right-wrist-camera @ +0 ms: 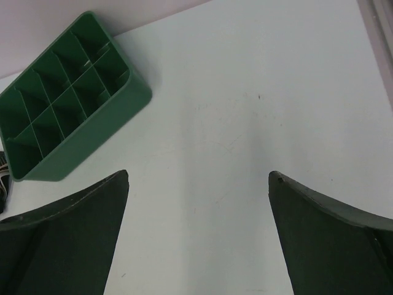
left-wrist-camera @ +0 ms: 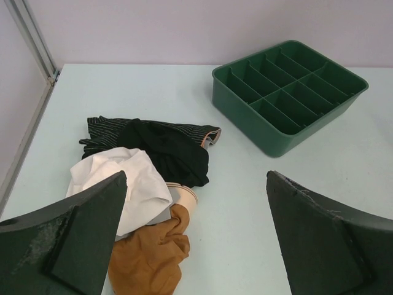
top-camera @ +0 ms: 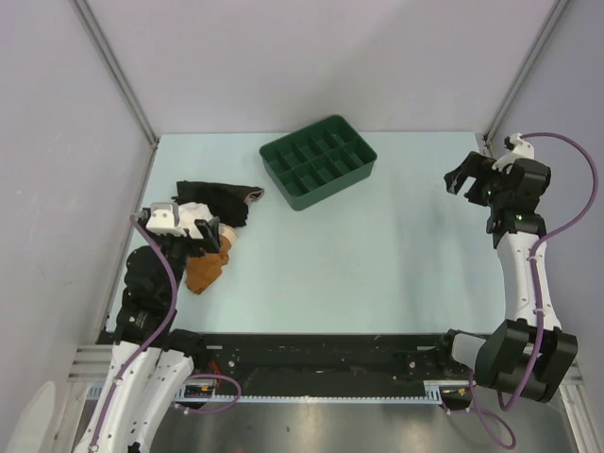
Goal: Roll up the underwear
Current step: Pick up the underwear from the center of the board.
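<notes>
The underwear (left-wrist-camera: 120,178) is a crumpled white garment in a small pile at the table's left. It lies between a black garment (left-wrist-camera: 172,147) and an orange-brown garment (left-wrist-camera: 150,258). My left gripper (left-wrist-camera: 196,178) is open and empty high above the pile, its left finger over the white fabric. In the top view the left gripper (top-camera: 217,236) covers the underwear. My right gripper (top-camera: 462,179) is open and empty, raised over bare table at the far right. It is far from the pile and also shows in the right wrist view (right-wrist-camera: 198,175).
A green compartment tray (top-camera: 330,193) stands empty at the back centre; it shows in the left wrist view (left-wrist-camera: 276,132) and the right wrist view (right-wrist-camera: 86,144). A cream banded edge (left-wrist-camera: 184,196) sticks out of the pile. Walls enclose the table on three sides.
</notes>
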